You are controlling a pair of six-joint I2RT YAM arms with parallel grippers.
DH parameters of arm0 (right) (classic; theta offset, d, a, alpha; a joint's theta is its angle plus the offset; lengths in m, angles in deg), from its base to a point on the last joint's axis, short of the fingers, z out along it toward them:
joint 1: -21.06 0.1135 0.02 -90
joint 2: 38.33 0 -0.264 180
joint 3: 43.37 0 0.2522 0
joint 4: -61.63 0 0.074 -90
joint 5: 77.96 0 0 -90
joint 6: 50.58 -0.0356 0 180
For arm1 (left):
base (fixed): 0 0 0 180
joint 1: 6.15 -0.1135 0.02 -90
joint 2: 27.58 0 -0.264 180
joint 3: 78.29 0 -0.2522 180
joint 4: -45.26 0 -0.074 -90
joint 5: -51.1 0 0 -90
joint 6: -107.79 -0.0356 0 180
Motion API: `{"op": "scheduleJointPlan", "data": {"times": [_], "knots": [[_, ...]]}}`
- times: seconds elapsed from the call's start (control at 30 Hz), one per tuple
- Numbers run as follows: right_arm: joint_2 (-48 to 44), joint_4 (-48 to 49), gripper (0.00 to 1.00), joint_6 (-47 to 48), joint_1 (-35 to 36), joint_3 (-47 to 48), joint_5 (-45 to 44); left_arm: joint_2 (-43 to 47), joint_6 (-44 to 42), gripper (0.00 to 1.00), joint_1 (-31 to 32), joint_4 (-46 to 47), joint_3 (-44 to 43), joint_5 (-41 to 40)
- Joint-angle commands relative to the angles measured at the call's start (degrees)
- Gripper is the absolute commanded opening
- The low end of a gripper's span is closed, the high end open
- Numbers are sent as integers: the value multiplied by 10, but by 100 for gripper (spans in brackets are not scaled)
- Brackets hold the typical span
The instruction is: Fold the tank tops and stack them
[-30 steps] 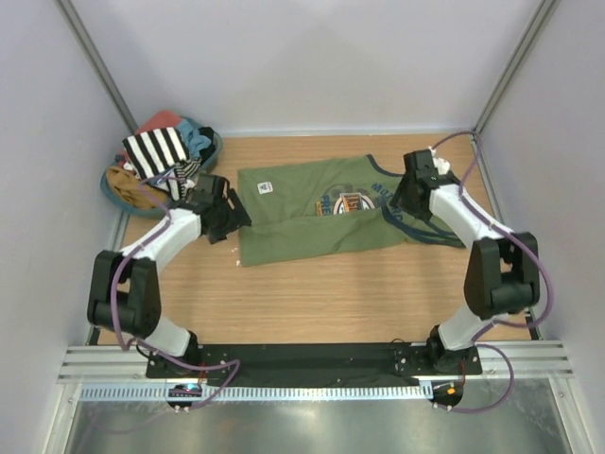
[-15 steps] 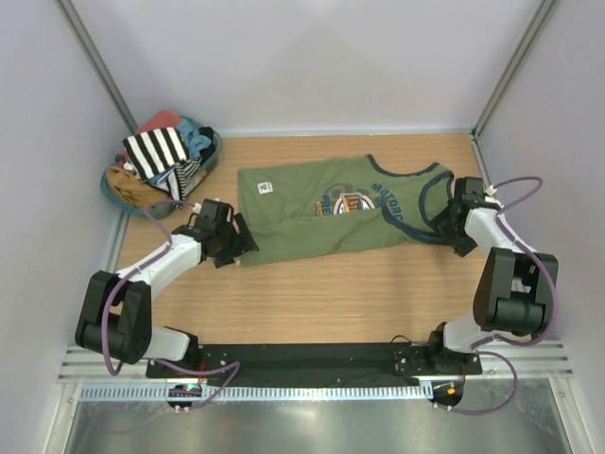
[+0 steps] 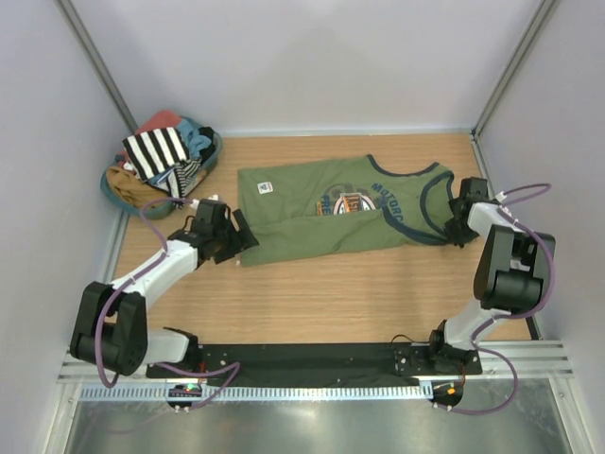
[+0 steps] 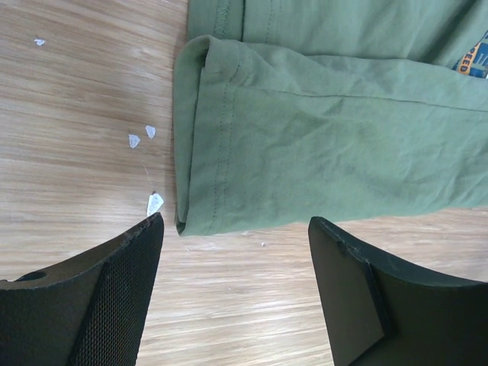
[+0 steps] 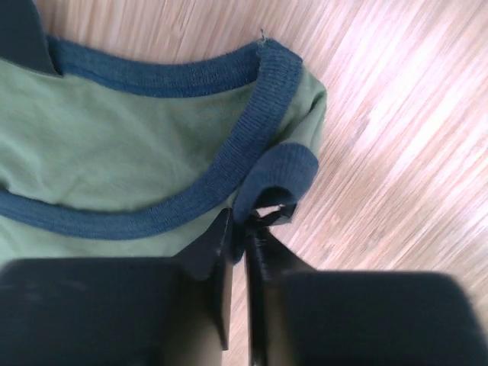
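The olive green tank top (image 3: 321, 213), with a printed patch and navy trim, lies partly folded on the wooden table (image 3: 359, 293). My left gripper (image 3: 242, 239) is open at its lower left hem corner (image 4: 185, 223), low over the wood, with the corner just ahead of the fingertips (image 4: 155, 223). At the top's right end, my right gripper (image 3: 455, 223) is shut on the navy shoulder strap (image 5: 278, 164), with the ribbed trim pinched between the jaws of the right gripper (image 5: 245, 223). The black-and-white striped tank top (image 3: 156, 151) lies on a pile in a basket at the back left.
The blue basket (image 3: 112, 197) at the back left also holds salmon-red and light blue garments. Small white scraps (image 4: 154, 203) lie on the wood beside the hem. Grey walls enclose the table on three sides.
My right gripper moved from over the print out to the right end of the green top and closed on the strap; that end now lies flatter. My left gripper shifted forward to the hem corner.
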Motion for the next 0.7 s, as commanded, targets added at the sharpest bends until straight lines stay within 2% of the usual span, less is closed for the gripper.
{"op": "scheduleJointPlan", "data": {"times": [0.0,0.2,0.47,0.53,0.57,0.63,0.67], "knots": [[-19,-16,7,-25,-4,32,-63,19,-12,78,1,26,7,-5],[-31,-66,7,-16,-5,101,-108,7,-12,78,1,23,3,-6],[100,-109,10,-27,-5,244,-98,-15,-12,78,1,21,-3,-10],[124,-112,19,-28,-5,276,-95,-19,-11,78,1,18,-6,-12],[135,-109,34,-24,-5,284,-88,-21,-11,78,1,17,-8,-12],[159,-112,50,-22,-5,303,-82,-25,-9,78,1,13,-15,-17],[163,-119,62,-22,-5,306,-82,-26,-8,78,1,13,-19,-19]]}}
